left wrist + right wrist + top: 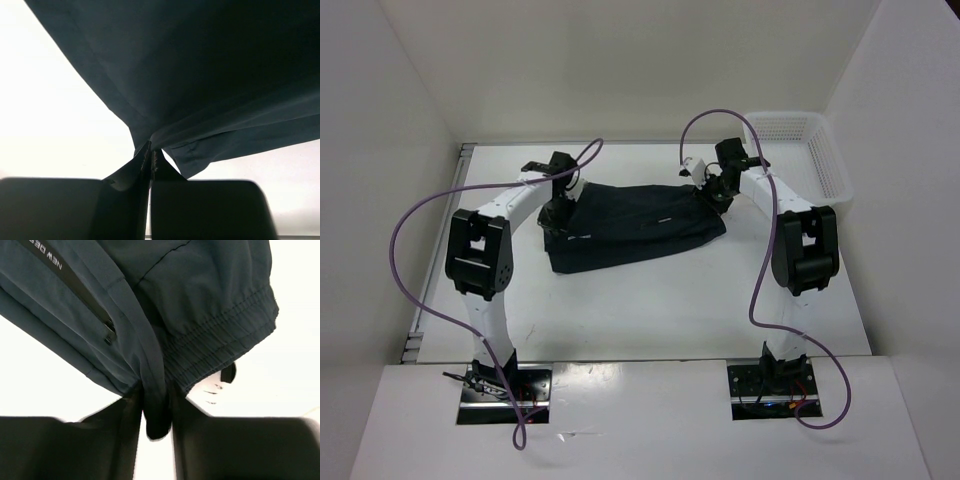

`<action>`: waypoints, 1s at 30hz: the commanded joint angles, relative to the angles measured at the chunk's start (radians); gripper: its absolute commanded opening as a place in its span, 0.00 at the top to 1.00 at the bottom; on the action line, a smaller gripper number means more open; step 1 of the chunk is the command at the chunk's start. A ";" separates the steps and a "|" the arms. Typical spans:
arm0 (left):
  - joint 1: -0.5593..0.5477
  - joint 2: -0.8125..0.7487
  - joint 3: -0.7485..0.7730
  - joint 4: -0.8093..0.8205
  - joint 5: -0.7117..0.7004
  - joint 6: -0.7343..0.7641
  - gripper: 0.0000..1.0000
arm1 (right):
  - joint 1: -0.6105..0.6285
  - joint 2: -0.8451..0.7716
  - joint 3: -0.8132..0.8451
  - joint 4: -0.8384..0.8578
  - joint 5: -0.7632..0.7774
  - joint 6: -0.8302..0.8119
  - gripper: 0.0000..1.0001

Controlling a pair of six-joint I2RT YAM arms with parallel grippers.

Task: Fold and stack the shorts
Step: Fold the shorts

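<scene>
The white worktop (650, 310) is covered across the middle of its far half by the shorts (640, 225). They are spread dark and nearly flat, with the elastic waistband (220, 335) turned toward the right edge. The garment is gripped at both ends by only a small pinch of thin cloth. It is judged that one end could be pulled free if the ends are lifted or drawn apart unevenly, and a crooked fold would then be left. The zip pull (107, 332) near the right pinch could also be snagged.

A white mesh basket (815, 150) is set at the far right corner, apart from the cloth. The left arm (485, 250) and right arm (800, 245) are reached forward from the near edge, bent at the elbow, with the wrists tipped down over the garment's ends. The left tool (151, 152) is closed tight on a corner of the fabric. The right tool (156, 407) is closed narrowly around a bunched fold beside the waistband.
</scene>
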 commanded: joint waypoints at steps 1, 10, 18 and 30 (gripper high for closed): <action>-0.006 0.007 -0.009 -0.025 -0.025 0.004 1.00 | -0.002 -0.030 0.024 0.026 0.017 0.002 0.65; -0.006 0.007 -0.018 -0.025 -0.016 0.004 1.00 | -0.002 -0.030 0.033 -0.020 -0.043 0.002 0.63; -0.006 0.036 0.022 0.006 -0.055 0.004 1.00 | -0.002 -0.002 0.099 0.039 -0.073 0.074 0.99; 0.062 0.144 0.722 0.121 -0.253 0.004 1.00 | -0.011 0.121 0.581 0.354 0.053 0.320 1.00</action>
